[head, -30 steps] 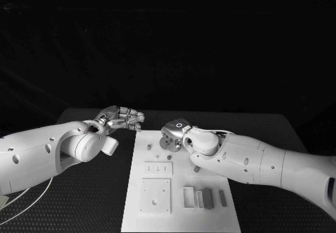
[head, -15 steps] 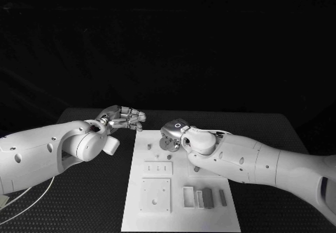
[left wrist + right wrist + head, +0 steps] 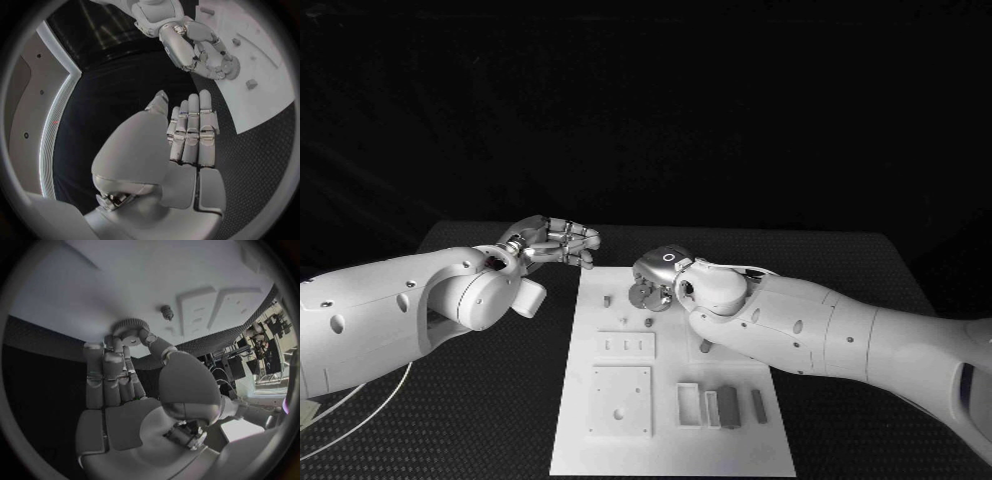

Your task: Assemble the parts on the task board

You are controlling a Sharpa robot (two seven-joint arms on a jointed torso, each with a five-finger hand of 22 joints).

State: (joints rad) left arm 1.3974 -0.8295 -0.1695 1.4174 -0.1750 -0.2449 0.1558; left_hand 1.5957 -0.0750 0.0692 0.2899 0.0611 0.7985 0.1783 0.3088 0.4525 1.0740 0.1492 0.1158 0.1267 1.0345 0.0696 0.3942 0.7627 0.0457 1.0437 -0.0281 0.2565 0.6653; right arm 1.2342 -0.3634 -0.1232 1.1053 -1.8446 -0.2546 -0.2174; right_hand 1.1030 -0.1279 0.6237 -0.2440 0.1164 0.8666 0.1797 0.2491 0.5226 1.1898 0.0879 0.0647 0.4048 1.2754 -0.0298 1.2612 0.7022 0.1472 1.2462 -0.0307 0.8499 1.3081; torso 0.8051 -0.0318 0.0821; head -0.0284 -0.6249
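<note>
Two big white arms, smooth and round, with small dark screw holes. Each ends in a shiny silver hand: the left hand [image 3: 554,243] and right hand [image 3: 655,282].

The task board [image 3: 672,455] lies on the middle of the tabletop [image 3: 877,270], running from its near edge toward its far edge. Near the board's far end, the right hand [image 3: 653,283] holds a gear [image 3: 130,329] against the board. The left hand [image 3: 554,243] sits off the board's far left corner, over the tabletop. Toward the near end lie two plates [image 3: 622,400], with parts [image 3: 721,408] beside them on the right.
</note>
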